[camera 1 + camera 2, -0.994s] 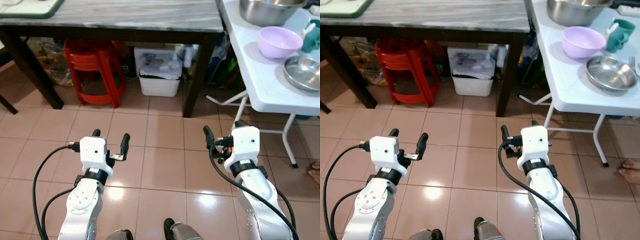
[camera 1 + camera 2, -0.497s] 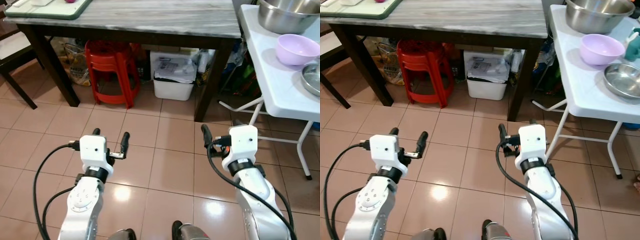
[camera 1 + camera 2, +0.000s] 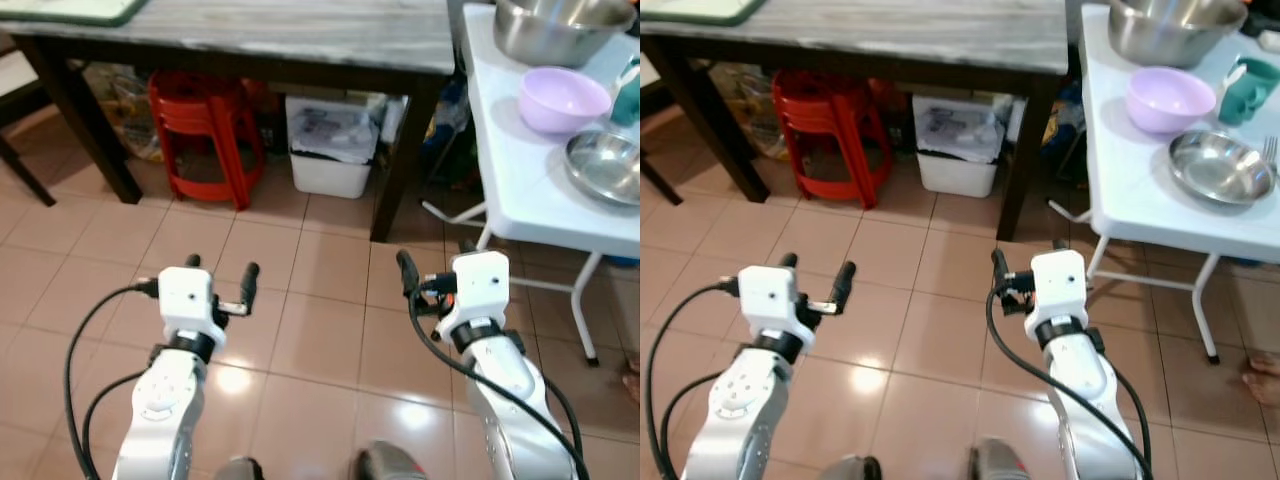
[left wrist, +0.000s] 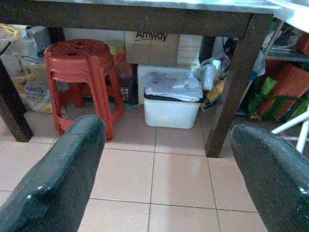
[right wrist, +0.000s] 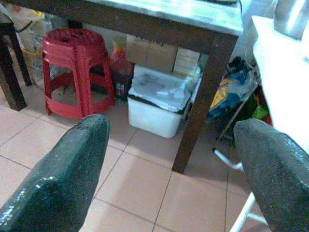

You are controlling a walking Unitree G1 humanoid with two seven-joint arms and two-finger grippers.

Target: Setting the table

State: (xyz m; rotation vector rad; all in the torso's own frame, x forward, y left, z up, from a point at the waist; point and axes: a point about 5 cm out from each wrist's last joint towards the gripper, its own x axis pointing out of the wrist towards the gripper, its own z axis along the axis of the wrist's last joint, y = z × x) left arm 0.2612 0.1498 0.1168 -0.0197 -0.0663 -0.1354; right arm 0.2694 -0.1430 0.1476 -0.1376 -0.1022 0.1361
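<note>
A white folding table (image 3: pixel 1120 190) stands at the right. On it are a large steel mixing bowl (image 3: pixel 1170 28), a lilac bowl (image 3: pixel 1170 98), a shallow steel dish (image 3: pixel 1220 167), a teal cup (image 3: pixel 1247 88) and a fork (image 3: pixel 1270 150). Ahead is a grey marble-topped table (image 3: pixel 300 30) on dark legs, with the corner of a green tray (image 3: pixel 60 8) at its far left. My left gripper (image 3: pixel 221 268) and right gripper (image 3: pixel 434 255) hover over the tiled floor, both open and holding nothing. They are well short of both tables.
Under the marble table are stacked red stools (image 3: pixel 200 135), a white bin (image 3: pixel 330 160) and bags and boxes. A dark chair leg (image 3: pixel 20 175) stands at the left. A person's foot (image 3: pixel 1260 362) rests on the floor at the right, beyond the white table's legs (image 3: pixel 1205 310).
The whole picture has shifted right and then back left, so the camera has moved. Both arms keep the same pose with fingers open.
</note>
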